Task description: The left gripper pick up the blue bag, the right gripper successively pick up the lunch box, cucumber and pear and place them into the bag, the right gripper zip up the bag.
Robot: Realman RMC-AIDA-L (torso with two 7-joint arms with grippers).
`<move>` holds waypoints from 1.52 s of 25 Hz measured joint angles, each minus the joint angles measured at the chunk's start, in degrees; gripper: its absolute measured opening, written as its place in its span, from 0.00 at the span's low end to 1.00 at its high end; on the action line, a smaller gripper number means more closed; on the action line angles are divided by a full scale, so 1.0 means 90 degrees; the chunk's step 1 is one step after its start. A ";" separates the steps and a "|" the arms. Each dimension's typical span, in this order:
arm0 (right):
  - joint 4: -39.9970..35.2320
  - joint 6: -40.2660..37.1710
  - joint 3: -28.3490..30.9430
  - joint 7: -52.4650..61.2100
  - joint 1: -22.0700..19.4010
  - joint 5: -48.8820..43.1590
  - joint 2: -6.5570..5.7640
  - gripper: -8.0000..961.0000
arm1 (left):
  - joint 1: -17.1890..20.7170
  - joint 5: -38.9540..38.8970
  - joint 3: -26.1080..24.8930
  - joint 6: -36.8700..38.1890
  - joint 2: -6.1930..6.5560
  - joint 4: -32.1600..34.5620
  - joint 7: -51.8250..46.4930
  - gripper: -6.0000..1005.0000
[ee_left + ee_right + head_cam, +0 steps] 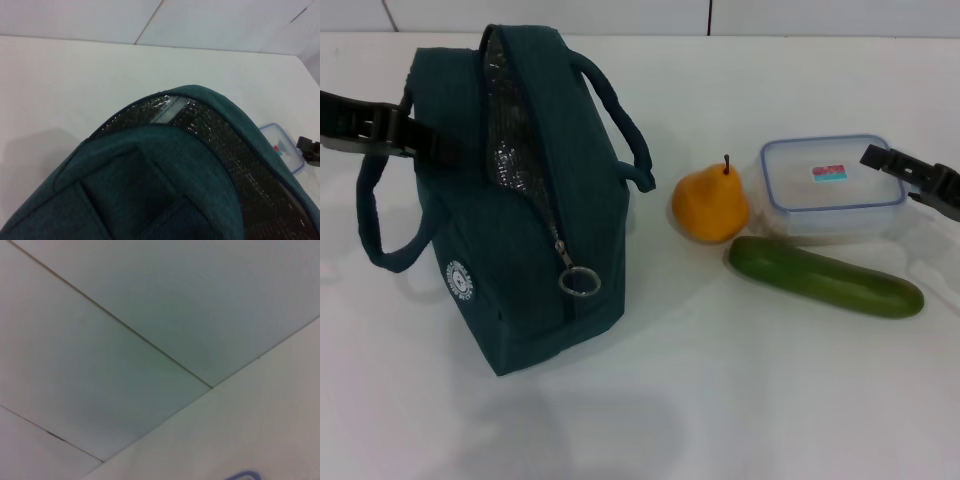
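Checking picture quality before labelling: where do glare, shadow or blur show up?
Head view: soft shadows under the blue bag and cucumber, foil lining glinting. Left wrist view: lining glare, the bag's near fabric soft. Right wrist view: blurred, dim, only a lunch box rim.

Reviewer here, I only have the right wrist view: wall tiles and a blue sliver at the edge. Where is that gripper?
Observer: The right gripper hovers at the far side of the lunch box.
Reviewer: Anything packed yet?
Observer: No. The pear and cucumber lie on the table beside the box.
Reviewer: And the bag?
Observer: The blue bag stands unzipped, the left gripper at its far end.
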 joint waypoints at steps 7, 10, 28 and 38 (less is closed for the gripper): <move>-0.0034 -0.0276 0.0052 0.0193 -0.0084 0.0038 0.0001 0.86 | 0.0000 0.0000 -0.0001 -0.0001 0.0003 -0.0026 0.0000 0.05; -0.0034 -0.0379 0.0063 0.0234 -0.0092 0.0146 0.0001 0.86 | 0.0001 0.0022 -0.0009 -0.0001 0.0003 -0.0034 0.0000 0.05; -0.0030 -0.0665 0.0066 0.0689 -0.0062 0.0286 0.0034 0.84 | 0.0102 0.0059 -0.0024 -0.0016 0.0003 -0.0042 0.0041 0.05; -0.0051 -0.0676 0.0006 0.0813 0.0016 0.0284 0.0095 0.75 | 0.0107 0.0059 -0.0024 -0.0037 0.0004 -0.0060 0.0059 0.05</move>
